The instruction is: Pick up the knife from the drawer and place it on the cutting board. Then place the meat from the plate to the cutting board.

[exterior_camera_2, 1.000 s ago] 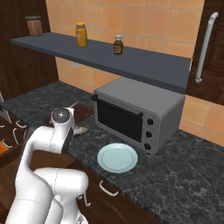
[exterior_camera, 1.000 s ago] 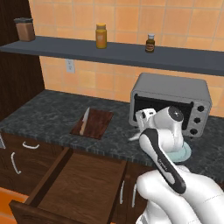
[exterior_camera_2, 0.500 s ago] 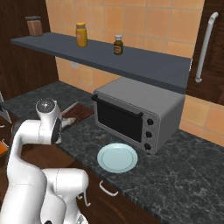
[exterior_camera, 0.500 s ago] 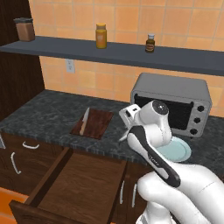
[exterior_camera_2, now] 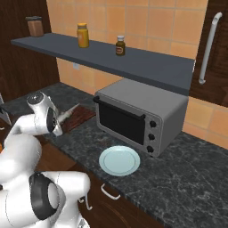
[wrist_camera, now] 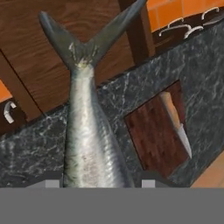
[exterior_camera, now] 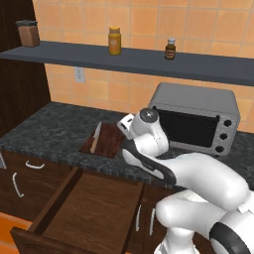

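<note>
A: Your gripper [wrist_camera: 98, 186] has the meat [wrist_camera: 89, 131] clamped between its fingers, tail fin pointing away from the hand, hanging over the dark speckled counter [exterior_camera: 54, 126]. Beyond the fish you see the cutting board [wrist_camera: 155, 133], with the knife [wrist_camera: 176, 122] lying along one edge of it.

B: And around it?

A: The drawer [exterior_camera: 92, 211] stands pulled out below the counter edge, its wood bottom showing. In the right base view the plate [exterior_camera_2: 119, 160] sits bare in front of the toaster oven [exterior_camera_2: 142, 116]. Orange tiled wall behind, a grey shelf [exterior_camera: 134, 59] carrying a brown canister [exterior_camera: 28, 32], a yellow jar [exterior_camera: 115, 40] and a small dark bottle [exterior_camera: 170, 49].

B: Any writing on those?

A: Too small for you to read.

B: Changed lately?

A: Yes. A second ago your hand was at the oven front above the plate; it has since swung left toward the board, carrying the fish.
</note>
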{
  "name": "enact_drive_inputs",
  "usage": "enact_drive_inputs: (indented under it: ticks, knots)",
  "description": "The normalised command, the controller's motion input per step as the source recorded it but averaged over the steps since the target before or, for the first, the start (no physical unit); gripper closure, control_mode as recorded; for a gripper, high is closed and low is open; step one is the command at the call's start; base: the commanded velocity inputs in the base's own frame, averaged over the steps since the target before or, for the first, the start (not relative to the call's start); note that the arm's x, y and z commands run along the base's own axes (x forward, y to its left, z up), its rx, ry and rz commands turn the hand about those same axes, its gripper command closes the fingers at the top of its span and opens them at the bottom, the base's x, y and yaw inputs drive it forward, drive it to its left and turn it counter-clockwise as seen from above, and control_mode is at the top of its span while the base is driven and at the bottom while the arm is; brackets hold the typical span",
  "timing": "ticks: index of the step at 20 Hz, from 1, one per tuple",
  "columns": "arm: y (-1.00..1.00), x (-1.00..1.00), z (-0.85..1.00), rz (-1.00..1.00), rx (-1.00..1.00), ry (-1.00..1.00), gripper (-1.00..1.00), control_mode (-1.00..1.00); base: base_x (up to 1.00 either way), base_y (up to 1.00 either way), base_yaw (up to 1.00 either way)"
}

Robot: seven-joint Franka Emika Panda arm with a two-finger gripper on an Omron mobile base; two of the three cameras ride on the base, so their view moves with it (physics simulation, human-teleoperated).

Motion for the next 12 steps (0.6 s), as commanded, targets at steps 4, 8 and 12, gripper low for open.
enact_drive_inputs:
  ticks: [4,8,12]
  knots:
    - [0.19,0.98,0.00,0.00,-0.16,0.09,1.00,-1.00,0.00,0.00,0.00]
    - [0.32,0.61,-0.01,0.00,-0.14,0.02,1.00,-1.00,0.00,0.00,0.00]
    - [0.17,0.41,-0.20,0.06,-0.03,0.01,1.00,-1.00,0.00,0.00,0.00]
